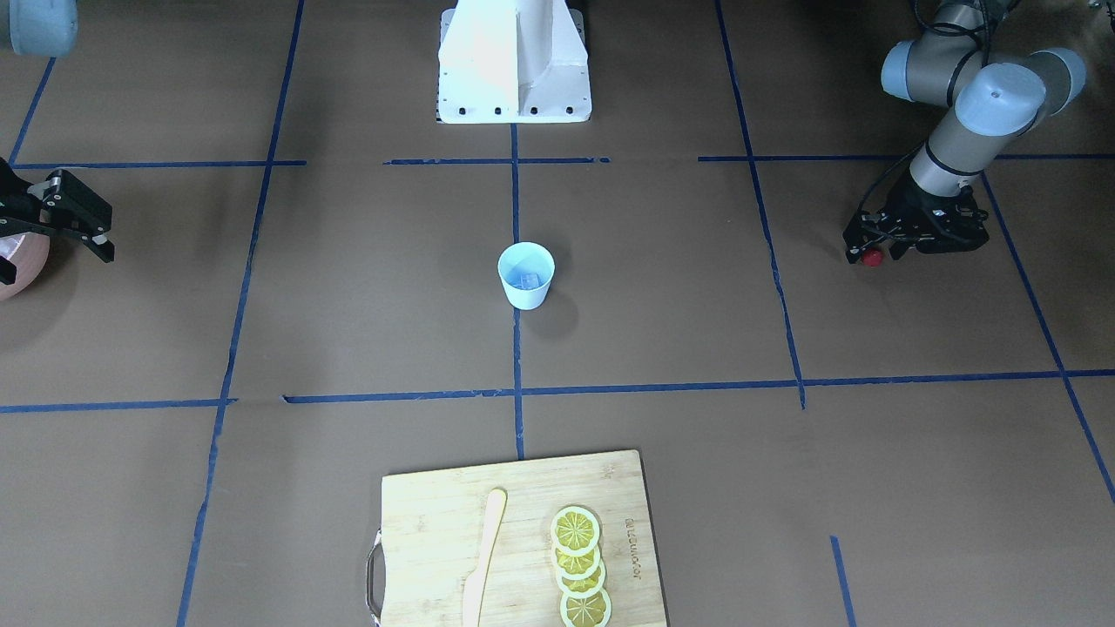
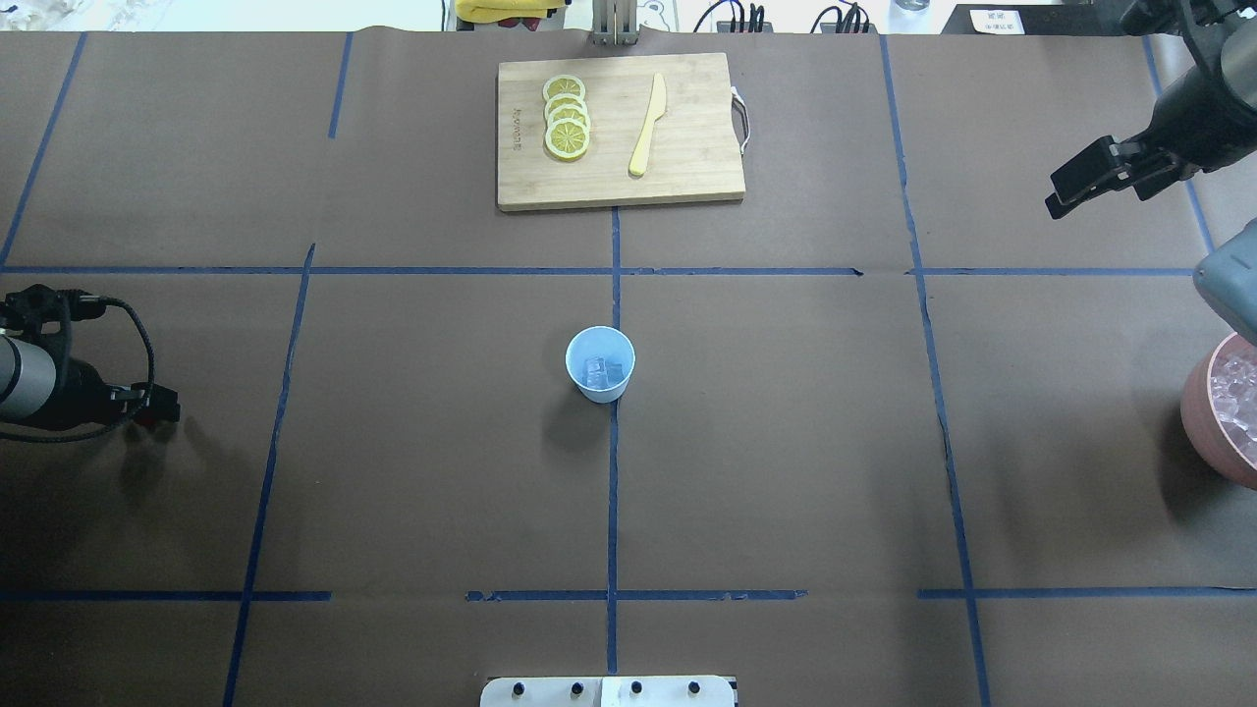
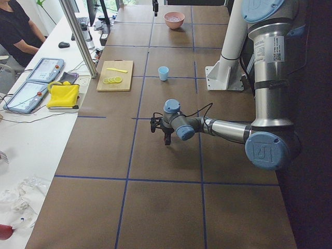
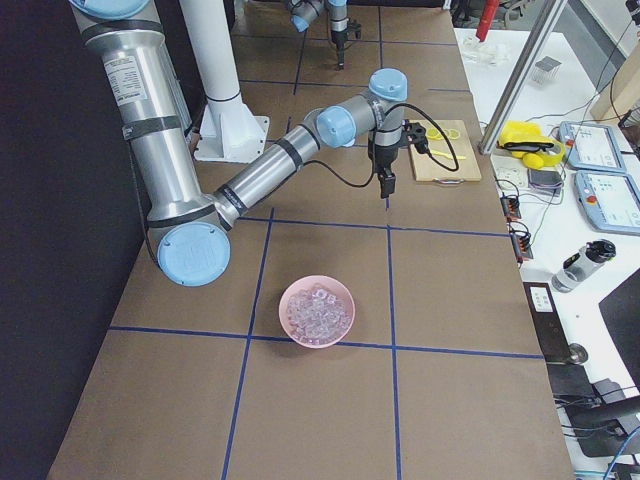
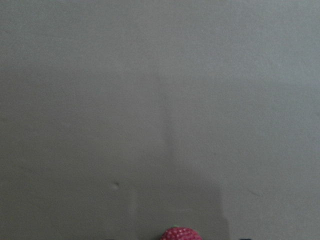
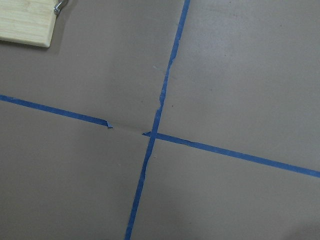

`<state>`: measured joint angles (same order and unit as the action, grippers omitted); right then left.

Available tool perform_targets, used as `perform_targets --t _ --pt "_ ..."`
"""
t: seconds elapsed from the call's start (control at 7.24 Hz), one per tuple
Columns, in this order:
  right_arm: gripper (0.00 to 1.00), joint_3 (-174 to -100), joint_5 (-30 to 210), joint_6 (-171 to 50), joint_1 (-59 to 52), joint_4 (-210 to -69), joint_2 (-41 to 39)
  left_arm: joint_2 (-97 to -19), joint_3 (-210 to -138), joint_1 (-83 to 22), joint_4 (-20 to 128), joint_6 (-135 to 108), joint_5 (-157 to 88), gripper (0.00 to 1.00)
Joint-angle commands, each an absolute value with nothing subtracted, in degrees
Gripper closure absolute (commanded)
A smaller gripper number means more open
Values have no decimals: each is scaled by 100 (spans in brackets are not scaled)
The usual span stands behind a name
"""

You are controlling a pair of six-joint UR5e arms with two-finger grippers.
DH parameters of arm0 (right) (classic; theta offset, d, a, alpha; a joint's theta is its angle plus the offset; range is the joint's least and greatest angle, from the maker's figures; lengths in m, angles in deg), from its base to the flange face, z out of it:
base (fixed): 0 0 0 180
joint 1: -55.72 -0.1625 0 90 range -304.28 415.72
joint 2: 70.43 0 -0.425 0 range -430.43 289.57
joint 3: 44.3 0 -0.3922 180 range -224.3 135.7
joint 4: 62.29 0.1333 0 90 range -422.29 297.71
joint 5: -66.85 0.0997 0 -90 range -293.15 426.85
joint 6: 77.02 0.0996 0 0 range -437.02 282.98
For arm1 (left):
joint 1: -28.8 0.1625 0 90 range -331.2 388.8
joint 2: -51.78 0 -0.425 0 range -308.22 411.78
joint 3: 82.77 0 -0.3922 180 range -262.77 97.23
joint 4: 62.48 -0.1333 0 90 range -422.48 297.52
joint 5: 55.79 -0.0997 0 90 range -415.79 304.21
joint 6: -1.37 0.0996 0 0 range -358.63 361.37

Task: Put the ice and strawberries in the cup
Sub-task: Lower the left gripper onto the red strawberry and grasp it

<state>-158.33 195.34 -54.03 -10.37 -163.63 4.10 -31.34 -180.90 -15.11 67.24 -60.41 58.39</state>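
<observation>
The pale blue cup (image 2: pixel 600 363) (image 1: pixel 526 274) stands upright at the table's middle with a few clear ice cubes (image 2: pixel 601 372) inside. Far to the cup's left in the overhead view, my left gripper (image 2: pixel 149 412) (image 1: pixel 871 254) hangs low over the table, open just above a small dark-red strawberry (image 1: pixel 871 258). That strawberry (image 5: pixel 181 234) peeks in at the bottom edge of the left wrist view. My right gripper (image 2: pixel 1053 194) (image 4: pixel 386 188) hovers over bare table at the far right, open with nothing between its fingers.
A pink bowl (image 4: pixel 300 335) (image 2: pixel 1203 412) full of ice cubes sits at the right edge. On the far side lies a wooden cutting board (image 2: pixel 687 167) with lemon slices (image 2: pixel 567 118) and a yellow knife (image 2: pixel 648 123). The white robot base (image 1: pixel 514 61) stands on the near side of the cup.
</observation>
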Motion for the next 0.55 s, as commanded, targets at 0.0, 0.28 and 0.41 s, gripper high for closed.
perform_targets --t 0.0,0.28,0.41 --pt "1 -15856 19543 -5399 -1037 -16362 410 -3093 -18147 -1506 6725 -6041 5846 30" --pt "1 -15856 19552 -5399 -1037 -16362 410 -3093 -18147 -1506 6725 -6041 5846 30" --pt "1 -15882 19561 -5399 -1037 -16362 480 -3101 -18156 -1506 6725 -6041 5846 30"
